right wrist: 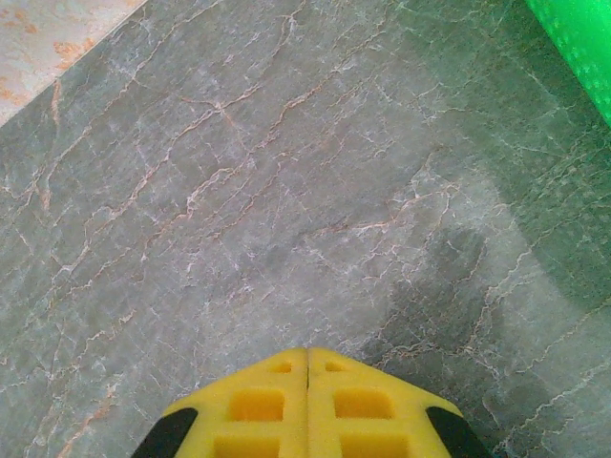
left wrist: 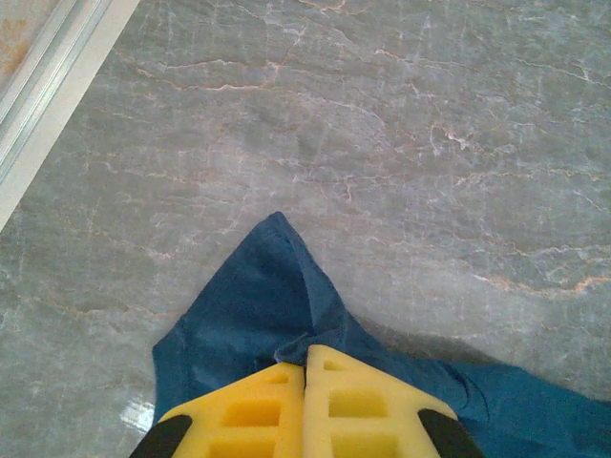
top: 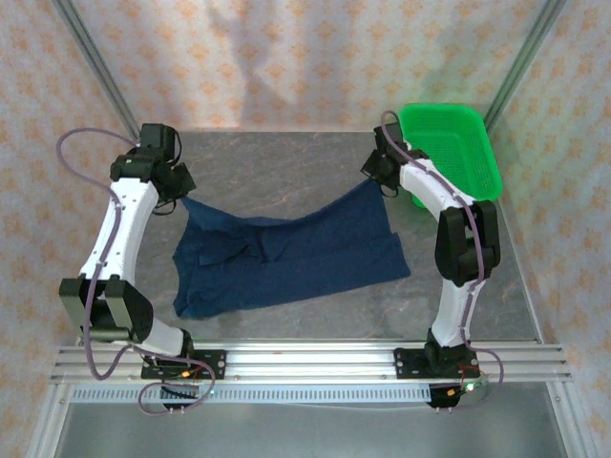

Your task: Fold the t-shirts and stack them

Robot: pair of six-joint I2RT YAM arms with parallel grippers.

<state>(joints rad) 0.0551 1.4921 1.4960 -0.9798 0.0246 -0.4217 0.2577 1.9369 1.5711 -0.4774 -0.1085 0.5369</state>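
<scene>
Navy t-shirt (top: 286,258) left of basket (top: 451,143), strung between both end effectors, lower part on bench (top: 286,157). Left end effector (left wrist: 305,351) closed, pinching corner. Right end effector (right wrist: 307,353) closed, seemingly pinching corner nearest basket. Cloth soft, light, sags; best grip at corners.

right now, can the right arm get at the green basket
Probably yes: the green basket sits right beside the right hand, nothing between them, though that hand is shut on a corner of the t-shirt.
</scene>
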